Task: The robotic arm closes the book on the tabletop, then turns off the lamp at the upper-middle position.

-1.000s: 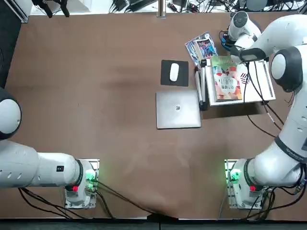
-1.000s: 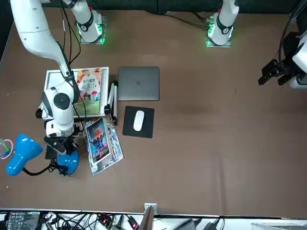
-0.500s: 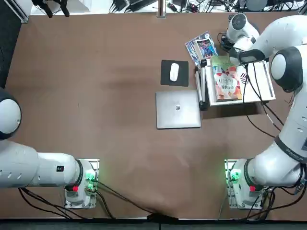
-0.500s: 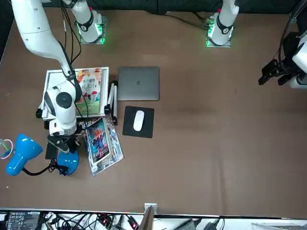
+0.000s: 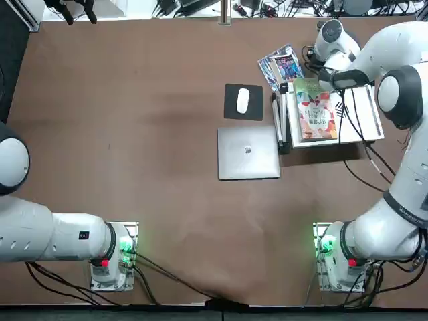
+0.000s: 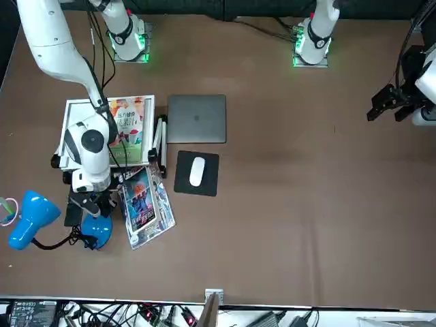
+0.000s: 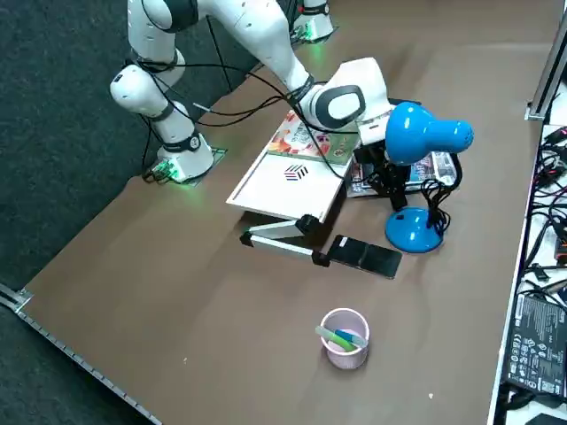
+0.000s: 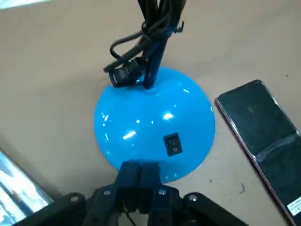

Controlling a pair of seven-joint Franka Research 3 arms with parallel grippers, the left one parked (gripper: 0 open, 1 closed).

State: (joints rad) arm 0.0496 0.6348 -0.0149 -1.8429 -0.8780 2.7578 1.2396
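Observation:
The book (image 5: 314,110) lies closed on a white board, green cover up, also seen from across the table (image 6: 126,126). The lamp's round blue base (image 8: 155,122) stands on the tabletop (image 5: 147,134) beyond the book. A black rocker switch (image 8: 173,143) sits on the base, and a black stem and cable rise from its top. Its blue head (image 7: 425,133) hangs over the base (image 7: 412,230). My right gripper (image 8: 138,175) is shut and empty, its tips just above the rim of the base, close to the switch. From the front the gripper (image 6: 92,204) hovers right over the base (image 6: 95,228).
A dark phone (image 8: 263,127) lies beside the lamp base. A pinkish cup (image 7: 344,338) with pens stands nearer the table edge. A blue booklet (image 5: 281,67), a mouse (image 5: 243,100) on a black pad, a closed laptop (image 5: 248,152) and a folded white stand (image 7: 279,239) surround the book.
My right wrist has shifted slightly over the lamp base. The book and the lamp have not moved.

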